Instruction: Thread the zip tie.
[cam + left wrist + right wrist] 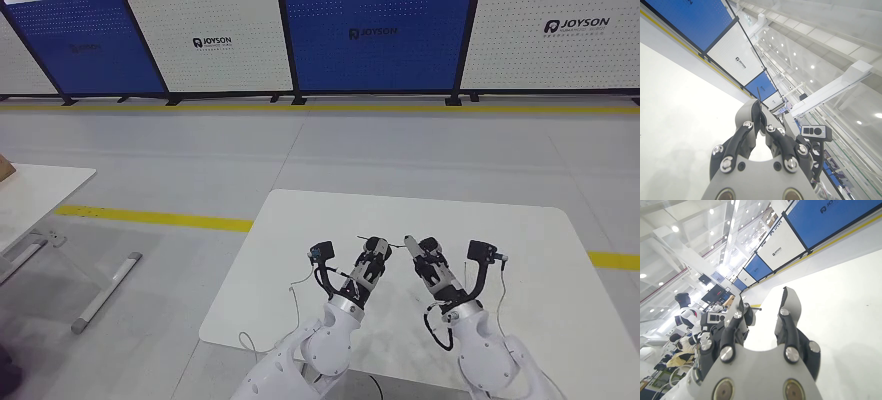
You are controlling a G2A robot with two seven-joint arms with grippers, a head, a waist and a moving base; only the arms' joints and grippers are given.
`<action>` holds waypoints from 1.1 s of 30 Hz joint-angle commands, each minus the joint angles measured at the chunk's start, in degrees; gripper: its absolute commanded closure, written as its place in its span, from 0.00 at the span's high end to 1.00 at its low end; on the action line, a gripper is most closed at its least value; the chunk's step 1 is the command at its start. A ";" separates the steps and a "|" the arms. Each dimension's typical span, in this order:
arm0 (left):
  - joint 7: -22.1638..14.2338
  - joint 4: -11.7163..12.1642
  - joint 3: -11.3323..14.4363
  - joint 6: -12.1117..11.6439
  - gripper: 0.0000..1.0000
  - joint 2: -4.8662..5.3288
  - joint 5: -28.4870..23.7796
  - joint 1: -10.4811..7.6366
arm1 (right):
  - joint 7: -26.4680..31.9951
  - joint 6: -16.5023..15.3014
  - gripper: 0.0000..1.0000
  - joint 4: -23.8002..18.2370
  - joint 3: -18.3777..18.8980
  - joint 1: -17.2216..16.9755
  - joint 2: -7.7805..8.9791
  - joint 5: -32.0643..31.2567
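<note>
My left gripper (759,108) is shut on a thin black zip tie (758,93), and a short end of the tie sticks out past the fingertips. From above, this gripper (377,247) hovers over the white table (520,250) around its middle, with the zip tie (362,238) showing as a small dark line. My right gripper (762,300) stands open with nothing between its fingers. It (411,244) is close beside the left gripper (749,313), tip facing tip, and the zip tie (756,309) pokes out sideways toward it.
The table top around both grippers is bare white. Off to the left are another white table (40,190) and a metal bar (105,292) on the floor. Blue and white panels (375,45) line the far side.
</note>
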 commanded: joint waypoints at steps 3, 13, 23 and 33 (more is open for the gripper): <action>0.00 0.00 0.00 0.00 0.00 0.00 0.00 0.00 | -0.32 -0.29 0.44 -0.77 0.55 -0.97 0.08 -1.42; 0.00 0.00 0.00 0.00 0.00 0.00 0.00 0.00 | 0.95 0.54 0.00 -1.28 0.58 -1.29 -0.03 -3.75; -0.32 -0.02 -0.04 -0.04 0.00 -0.01 -0.05 0.03 | 2.80 1.36 0.00 -1.01 -0.12 -0.34 -0.34 -4.93; -3.59 -0.96 -0.61 -1.81 0.00 0.11 1.10 0.65 | 4.60 1.52 0.00 -0.89 -0.37 0.24 -0.61 -4.72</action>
